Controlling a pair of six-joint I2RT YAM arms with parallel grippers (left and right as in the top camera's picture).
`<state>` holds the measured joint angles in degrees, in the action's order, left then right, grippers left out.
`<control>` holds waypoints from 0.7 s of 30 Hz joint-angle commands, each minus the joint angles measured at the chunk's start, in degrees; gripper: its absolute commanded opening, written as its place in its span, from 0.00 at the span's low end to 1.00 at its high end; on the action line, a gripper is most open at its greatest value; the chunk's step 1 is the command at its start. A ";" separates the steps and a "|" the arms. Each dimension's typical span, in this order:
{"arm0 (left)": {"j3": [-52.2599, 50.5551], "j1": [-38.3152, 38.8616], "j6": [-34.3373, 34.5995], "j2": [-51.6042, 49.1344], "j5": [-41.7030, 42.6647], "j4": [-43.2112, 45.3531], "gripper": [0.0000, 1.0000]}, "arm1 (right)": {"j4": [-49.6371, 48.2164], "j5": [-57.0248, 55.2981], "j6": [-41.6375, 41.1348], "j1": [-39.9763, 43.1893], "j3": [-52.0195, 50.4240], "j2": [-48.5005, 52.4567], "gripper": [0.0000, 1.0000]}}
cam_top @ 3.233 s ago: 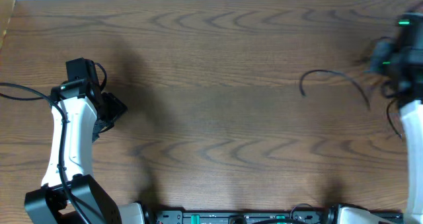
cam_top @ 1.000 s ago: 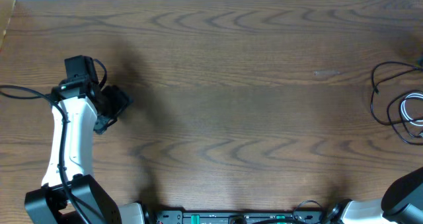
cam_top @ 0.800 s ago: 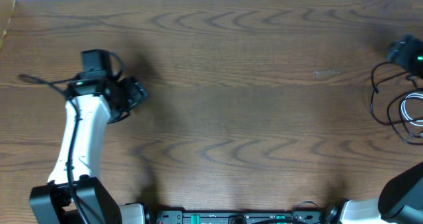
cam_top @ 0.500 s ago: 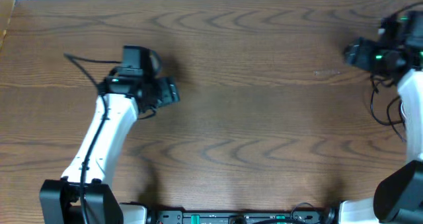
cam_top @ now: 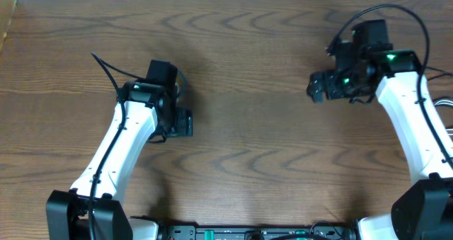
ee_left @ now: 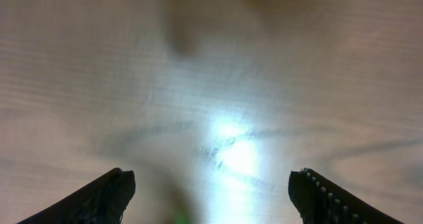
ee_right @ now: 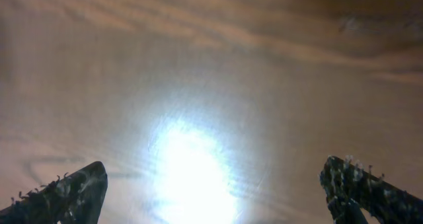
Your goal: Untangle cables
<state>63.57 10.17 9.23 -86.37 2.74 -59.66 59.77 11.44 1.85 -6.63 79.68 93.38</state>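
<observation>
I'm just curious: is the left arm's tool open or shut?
Open. The left tool has its fingers wide apart, with only bare table between them.

One wooden surface [cam_top: 248, 56] carries everything. Two arms reach over it: one left arm [cam_top: 117, 151] and one right arm [cam_top: 410, 120]. Each ends in one pincer, so there are two in all: the left pincer [cam_top: 182, 122] and the right pincer [cam_top: 316, 89]. Each wrist view shows two fingers, four altogether. Of the cables, only some dark and pale strands show, at the surface's right edge; how many cords lie there cannot be told.
</observation>
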 commanded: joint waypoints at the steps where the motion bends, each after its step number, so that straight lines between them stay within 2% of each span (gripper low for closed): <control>1: 0.42 -0.24 2.75 0.33 -2.16 -2.67 0.80 | 1.79 -1.42 -0.15 -1.86 -1.64 0.66 0.99; 7: 0.42 -0.22 3.76 0.35 -1.92 -6.67 0.80 | 6.01 -1.20 -5.51 -2.86 -5.77 0.61 0.99; 13: -2.95 -0.22 3.76 4.63 -1.92 -6.27 0.80 | 3.37 -1.20 -6.32 -2.86 -14.05 -2.54 0.99; 21: -14.95 -0.20 3.69 29.53 -1.92 0.98 0.80 | -6.93 -2.25 -6.93 -3.65 -26.23 -18.71 0.99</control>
<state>52.47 10.17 12.21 -66.94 1.34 -59.94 55.40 10.26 -4.21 -8.99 56.31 82.39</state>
